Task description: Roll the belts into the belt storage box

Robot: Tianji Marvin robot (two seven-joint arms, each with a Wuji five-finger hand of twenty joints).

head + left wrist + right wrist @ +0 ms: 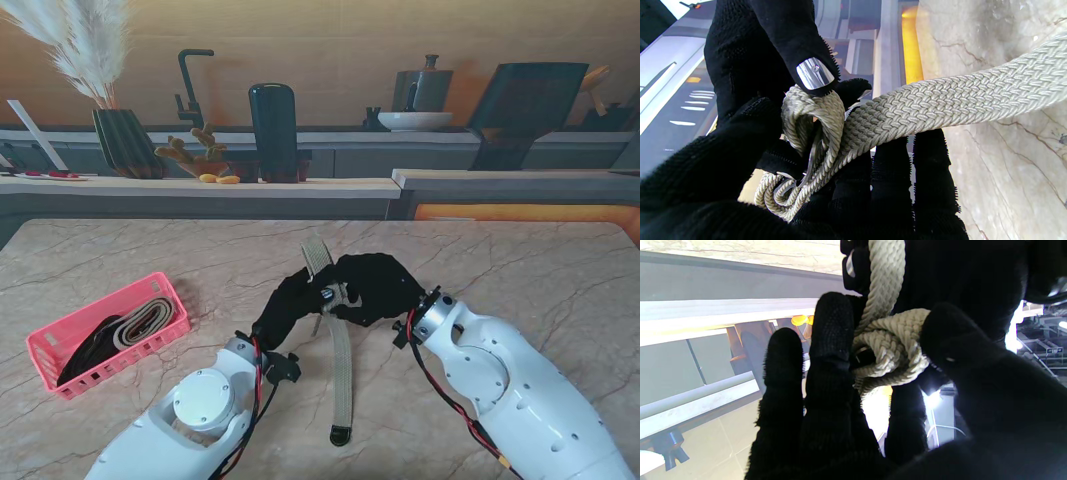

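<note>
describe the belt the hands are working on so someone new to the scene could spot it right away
Start at the marble table and find the two black-gloved hands meeting at its middle. The beige braided belt runs through both of them, its dark-tipped end hanging nearer to me. Unlike the belts already lying in the pink basket on the left, it is held up off the tabletop, partly rolled.

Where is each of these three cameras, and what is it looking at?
Stand camera: above the shoulders, looking down at the table; shows both arms, both robot hands, pink box.
Left wrist camera: looks along the left robot hand, which holds the belt.
Right wrist camera: looks along the right robot hand, gripping the same belt.
All three share the belt.
</note>
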